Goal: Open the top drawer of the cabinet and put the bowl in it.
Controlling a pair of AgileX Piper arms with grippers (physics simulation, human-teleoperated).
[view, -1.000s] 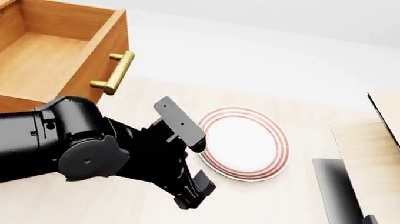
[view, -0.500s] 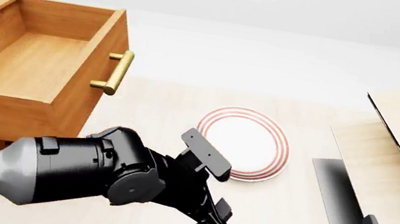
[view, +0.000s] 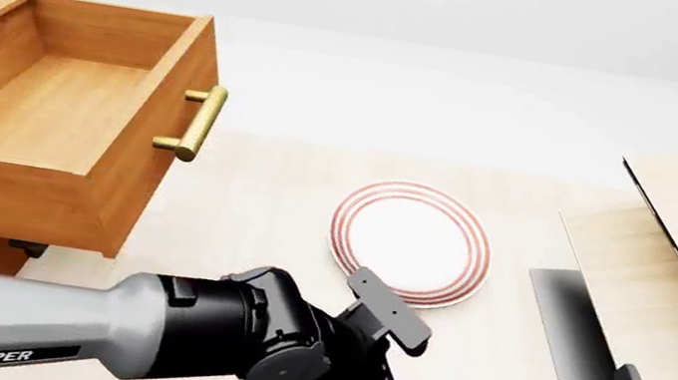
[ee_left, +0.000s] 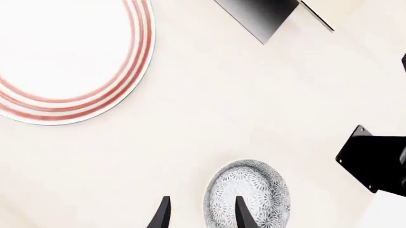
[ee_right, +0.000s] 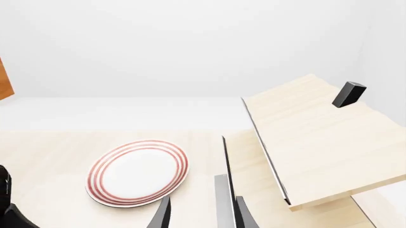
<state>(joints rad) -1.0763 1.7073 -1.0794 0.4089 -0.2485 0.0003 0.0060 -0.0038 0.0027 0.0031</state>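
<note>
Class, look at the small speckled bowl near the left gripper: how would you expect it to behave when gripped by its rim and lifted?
The bowl looks like stiff glazed ceramic, so it probably will not flex, but its smooth rim may slip between the fingers of the left gripper. Being small, it is likely light. Its round shape may let it tilt when pinched at one side.

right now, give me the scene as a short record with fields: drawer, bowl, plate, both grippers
top drawer: pulled open, inside bare
bowl: on the table at the near edge, upright, not yet in the drawer
plate: red-ringed, flat on the table, beyond the bowl
left gripper: open, above the bowl, one fingertip over its rim, not gripping it
right gripper: open, holding nothing, at the near right by the pale boards
</note>
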